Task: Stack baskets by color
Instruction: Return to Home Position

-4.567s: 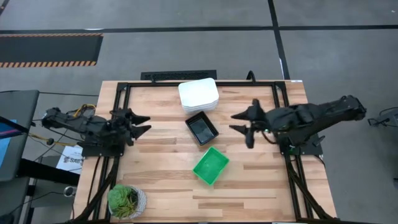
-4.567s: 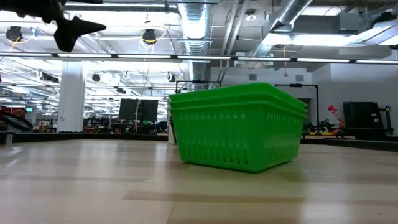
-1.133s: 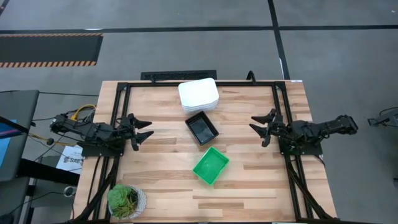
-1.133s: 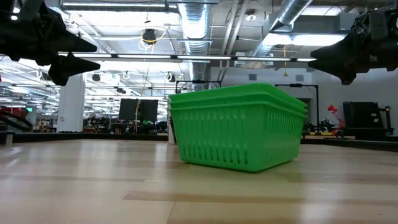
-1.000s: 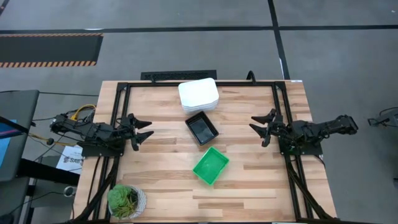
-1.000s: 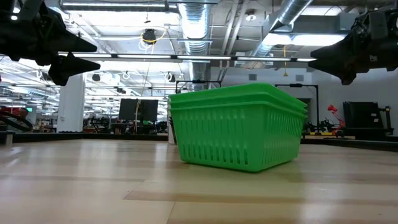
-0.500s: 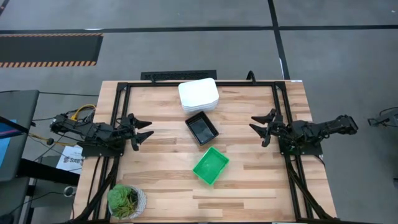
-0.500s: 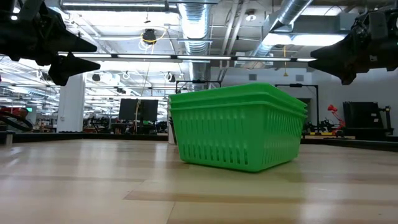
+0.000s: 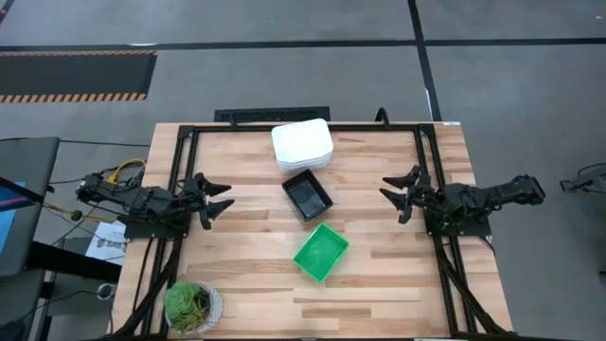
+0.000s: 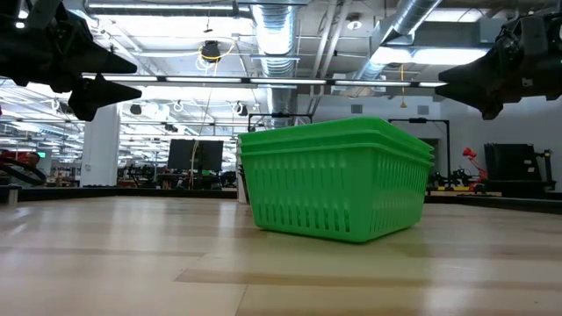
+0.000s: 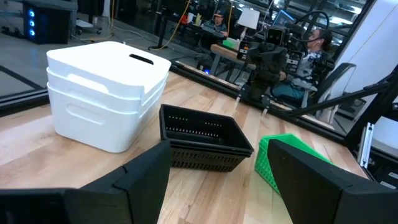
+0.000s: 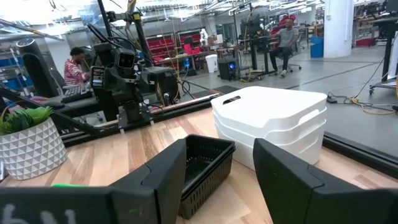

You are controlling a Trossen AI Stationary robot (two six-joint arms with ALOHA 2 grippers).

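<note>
The black stack [image 9: 307, 195] of nested baskets, rectangular with rounded corners and rows of small slots along the sides, sits near the middle of the tabletop [image 9: 246, 275], turned at a slight angle. Just behind it, toward the far edge, is the white stack [image 9: 302, 144]. Its baskets are smooth, opaque plastic, and an oblong handle slot shows in the top one. On the near side of the black stack, close but apart from it, the green stack [image 9: 321, 251] sits skewed. Its bright walls are cut with fine vertical slots and its rims are layered one over another.

The tabletop is pale wooden planking inside a dark metal frame. Left of the black stack, well apart, the left end effector [image 9: 227, 193] hovers with its fingers spread wide and nothing between them. Well to the right of the black stack, the right end effector [image 9: 386, 189] is equally wide open and empty. A potted plant [image 9: 192, 305] in a pale patterned pot stands at the near-left corner, far from the black stack.
</note>
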